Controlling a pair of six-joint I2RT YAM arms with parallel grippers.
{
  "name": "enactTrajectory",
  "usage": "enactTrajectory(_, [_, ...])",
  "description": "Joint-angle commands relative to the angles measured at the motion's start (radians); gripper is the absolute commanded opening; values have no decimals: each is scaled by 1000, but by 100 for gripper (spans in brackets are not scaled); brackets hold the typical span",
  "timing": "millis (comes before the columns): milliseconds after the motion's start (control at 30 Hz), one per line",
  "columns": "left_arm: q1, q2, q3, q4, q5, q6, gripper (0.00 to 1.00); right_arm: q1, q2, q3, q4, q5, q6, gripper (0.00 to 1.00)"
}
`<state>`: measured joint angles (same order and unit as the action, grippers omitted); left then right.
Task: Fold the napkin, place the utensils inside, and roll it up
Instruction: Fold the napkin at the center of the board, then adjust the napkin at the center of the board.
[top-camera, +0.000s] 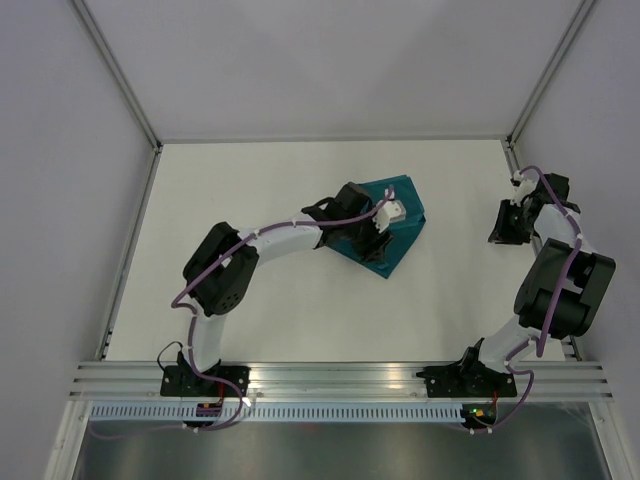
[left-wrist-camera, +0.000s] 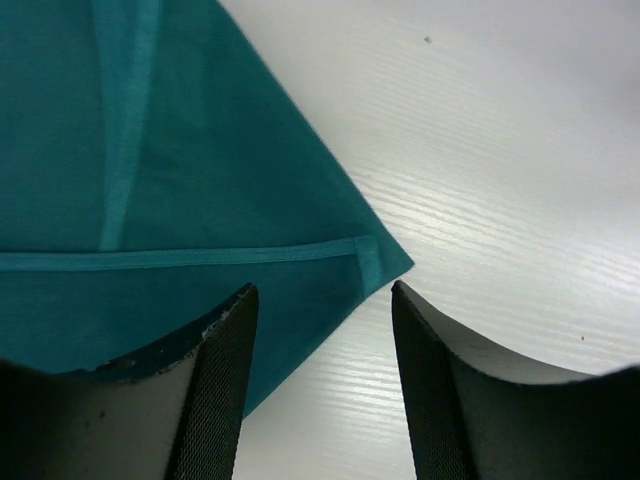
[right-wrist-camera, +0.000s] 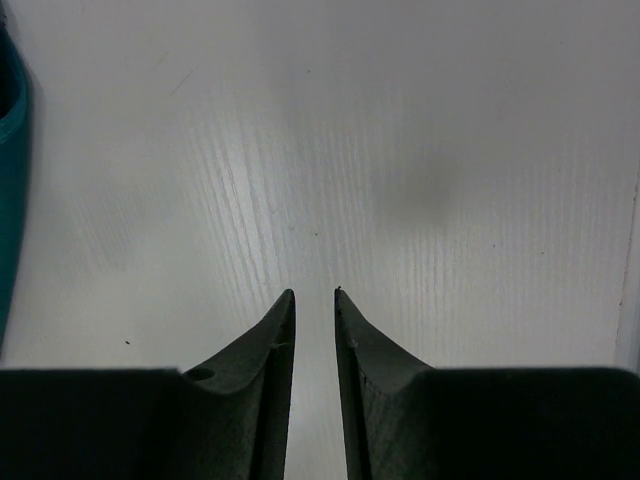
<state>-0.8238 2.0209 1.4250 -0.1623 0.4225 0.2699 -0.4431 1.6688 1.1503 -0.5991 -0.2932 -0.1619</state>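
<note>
Both sets of jaws empty: L gripper (left-wrist-camera: 322, 290) hovers over a corner of the teal napkin (top-camera: 410, 205), jaws wide. R gripper (right-wrist-camera: 314, 292) well off to napkin's right, jaws narrow, over the surface (top-camera: 280, 190).

Blocked side: the left arm (top-camera: 285, 238) and left gripper (top-camera: 378, 243) hang over the napkin's (top-camera: 408, 205) left and middle. Right of the napkin: bare table (top-camera: 460, 290) up to the right gripper (top-camera: 505, 228), well apart by the right wall (top-camera: 600, 100). Beyond and nearer than the napkin: open table, ending at the back wall (top-camera: 330, 70) and base rail (top-camera: 340, 378).
</note>
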Motion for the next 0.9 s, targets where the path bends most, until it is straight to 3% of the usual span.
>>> enactTrajectory(0, [96, -64, 165, -46, -13, -119, 62, 33, -40, -4, -18, -32, 12, 29])
enactTrajectory(133, [233, -28, 301, -172, -71, -219, 62, 179, -15, 6, -27, 38, 10, 30])
enactTrajectory(367, [448, 113, 373, -304, -90, -325, 46, 405, 97, 29, -13, 32, 7, 29])
enactTrajectory(567, [454, 212, 379, -332, -84, -331, 36, 497, 215, 66, -1, 77, -1, 28])
enactTrajectory(867, [440, 233, 321, -335, -85, -311, 30, 567, 339, 107, 35, 130, 22, 28])
